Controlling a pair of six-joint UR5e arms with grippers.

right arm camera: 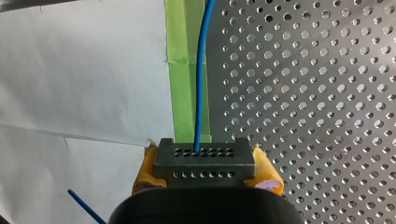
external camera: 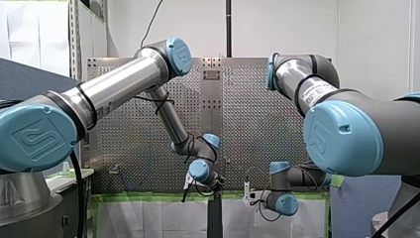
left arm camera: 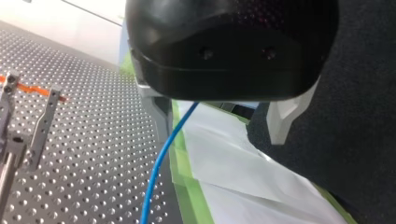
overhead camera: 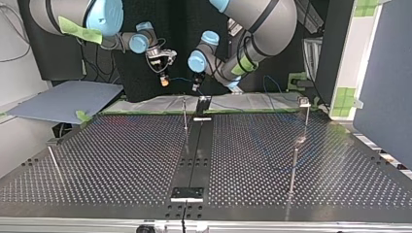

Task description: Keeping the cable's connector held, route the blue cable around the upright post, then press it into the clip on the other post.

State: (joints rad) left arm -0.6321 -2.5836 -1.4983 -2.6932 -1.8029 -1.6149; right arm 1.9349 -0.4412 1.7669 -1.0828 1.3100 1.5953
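Firmly, right hand (right arm camera: 205, 172) clamps connector (right arm camera: 204, 158); left hand (left arm camera: 219, 135) seemingly spread around blue cable (left arm camera: 159, 163); arm label (external camera: 317, 91) illegible.

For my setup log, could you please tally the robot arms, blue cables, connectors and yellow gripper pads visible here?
arms: 2, my left arm and my right arm
blue cable: 1, as far as I can tell
connector: 1
yellow pads: 2, one on each side of the connector
total: 6
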